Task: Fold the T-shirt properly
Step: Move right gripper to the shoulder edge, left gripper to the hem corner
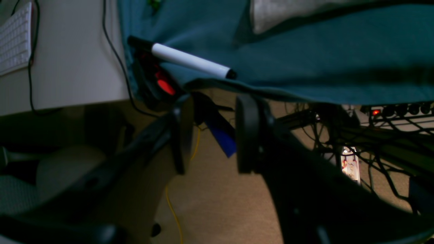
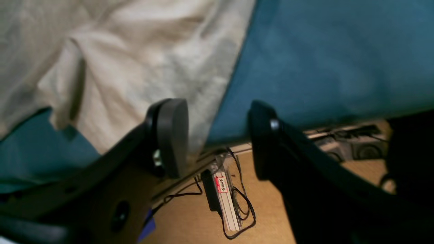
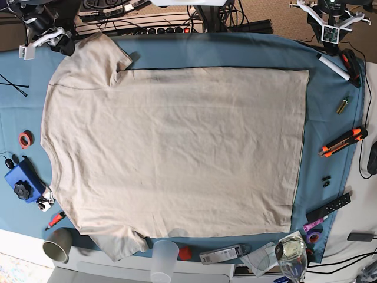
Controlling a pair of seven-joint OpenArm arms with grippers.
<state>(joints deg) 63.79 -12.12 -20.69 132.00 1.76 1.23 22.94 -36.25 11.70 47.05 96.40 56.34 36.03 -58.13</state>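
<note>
The beige T-shirt (image 3: 177, 147) lies spread flat on the blue tablecloth (image 3: 235, 50), sleeves at the left, hem at the right. My right gripper (image 3: 50, 38) is at the far left corner beside the upper sleeve (image 3: 109, 53). In the right wrist view the right gripper (image 2: 217, 142) is open and empty, with the sleeve (image 2: 118, 67) just beyond its fingers. My left gripper (image 3: 330, 26) is at the far right corner, off the shirt. In the left wrist view the left gripper (image 1: 212, 135) is open and empty at the cloth's edge; a shirt corner (image 1: 288, 13) shows far ahead.
A white marker (image 1: 190, 61) lies on the cloth near the left gripper and also shows in the base view (image 3: 331, 65). An orange knife (image 3: 343, 141), a remote (image 3: 330, 206), cups (image 3: 58, 244) (image 3: 165, 256), a red tape roll (image 3: 25, 140) and a blue box (image 3: 22, 183) ring the shirt.
</note>
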